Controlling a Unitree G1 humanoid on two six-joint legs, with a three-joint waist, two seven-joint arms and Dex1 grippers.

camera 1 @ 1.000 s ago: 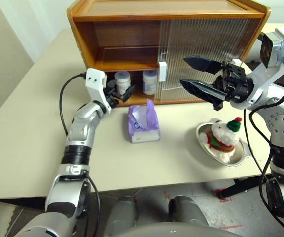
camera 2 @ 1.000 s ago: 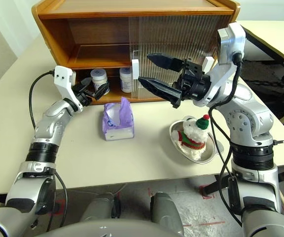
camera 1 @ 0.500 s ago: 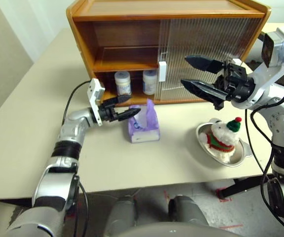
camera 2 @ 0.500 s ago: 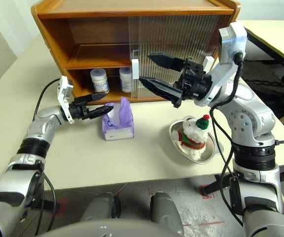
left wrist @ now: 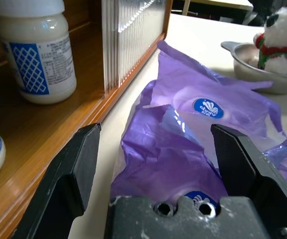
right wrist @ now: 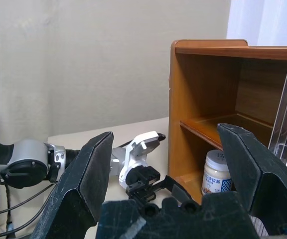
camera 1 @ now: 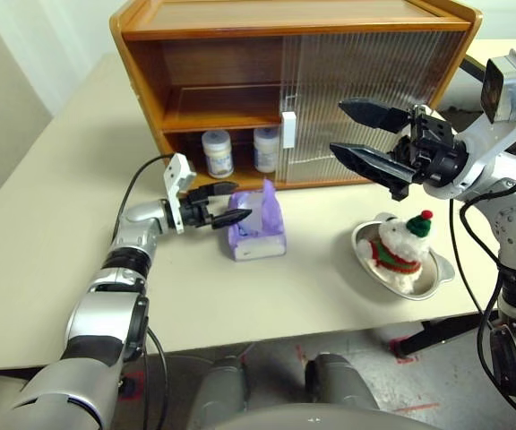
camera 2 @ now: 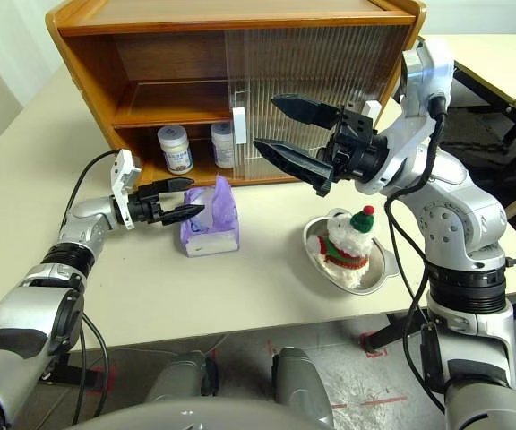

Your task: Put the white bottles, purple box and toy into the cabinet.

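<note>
Two white bottles (camera 1: pixel 215 152) (camera 1: pixel 265 148) stand side by side on the lower shelf of the wooden cabinet (camera 1: pixel 240 22), in its open left half. The purple box (camera 1: pixel 260 235) lies on the table in front of them. My left gripper (camera 1: pixel 244 200) is open, level with the box, its fingertips at the box's left end; in the left wrist view the box (left wrist: pixel 193 139) lies just ahead between the fingers. The toy (camera 1: pixel 399 244) sits in a silver dish (camera 1: pixel 440 275) on the right. Above it my right gripper (camera 1: pixel 337 126) hovers open and empty, in front of the ribbed door.
The ribbed sliding door (camera 1: pixel 374 98) covers the cabinet's right half, its white handle (camera 1: pixel 288 129) near the middle. The upper shelf (camera 1: pixel 222 112) is bare. Bare tabletop (camera 1: pixel 267 296) stretches between the box and the front edge.
My left gripper has drawn back from the lower shelf, dropped to the table and turned right toward the purple box. The right gripper has stayed put.
</note>
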